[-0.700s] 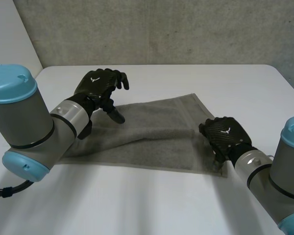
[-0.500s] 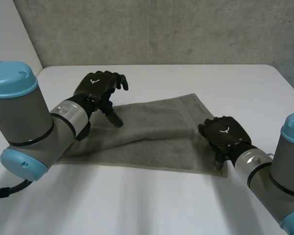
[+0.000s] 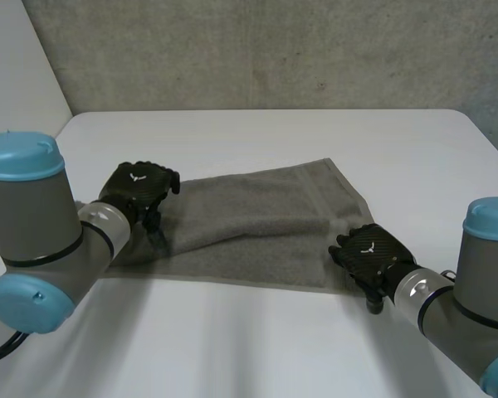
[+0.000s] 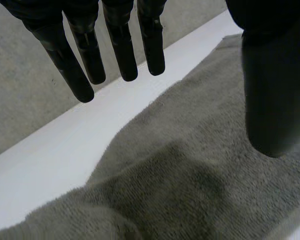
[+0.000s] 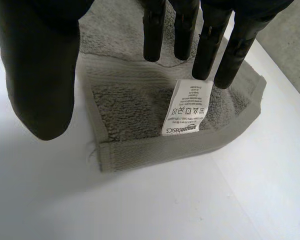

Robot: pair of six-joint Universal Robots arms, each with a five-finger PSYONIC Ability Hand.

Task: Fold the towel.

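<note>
Grey towel lies across the middle of the table.
Left hand, fingers straight and released, hangs over its left end; right hand, also released, hangs above the label at its near right corner.

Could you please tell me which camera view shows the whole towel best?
The head view: the towel lies across the table with most of its outline visible. The left wrist view gives a stretch of pile and one edge; the right wrist view gives one corner with its white label.
</note>
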